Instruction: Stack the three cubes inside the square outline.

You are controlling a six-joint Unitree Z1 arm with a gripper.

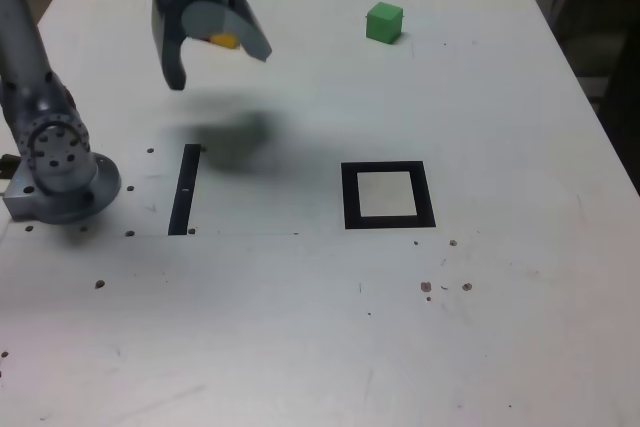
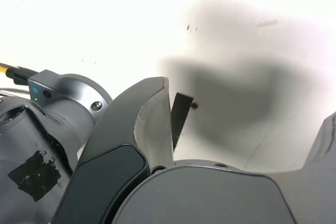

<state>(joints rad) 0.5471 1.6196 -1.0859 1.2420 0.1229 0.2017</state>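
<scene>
Stacking has not started: the square outline (image 1: pixel 388 195) lies bare on the white counter (image 1: pixel 320 327), right of centre in the exterior view, with nothing inside it. The green cube (image 1: pixel 384 23) sits alone at the far side, well apart from the outline. The yellow cube (image 1: pixel 224 41) shows only as a small patch at far left, mostly hidden behind the gripper (image 1: pixel 220 62). No red cube is visible in either view; possibly it is hidden by the arm, but I cannot tell. The gripper hangs above the counter at far left of the exterior view, its shadow falling beside the narrow black strip (image 1: pixel 184 189). Fingers (image 1: pixel 175 52) are spread wide and released, holding nothing and touching nothing; the wrist view confirms a broad gap with only bare counter and shadow between them. Judged step: approach to the first pick, most likely the yellow cube, being nearest. The next move calls for centring the open fingers over that cube, descending so they straddle it squarely, closing, then carrying it across to the outline.
</scene>
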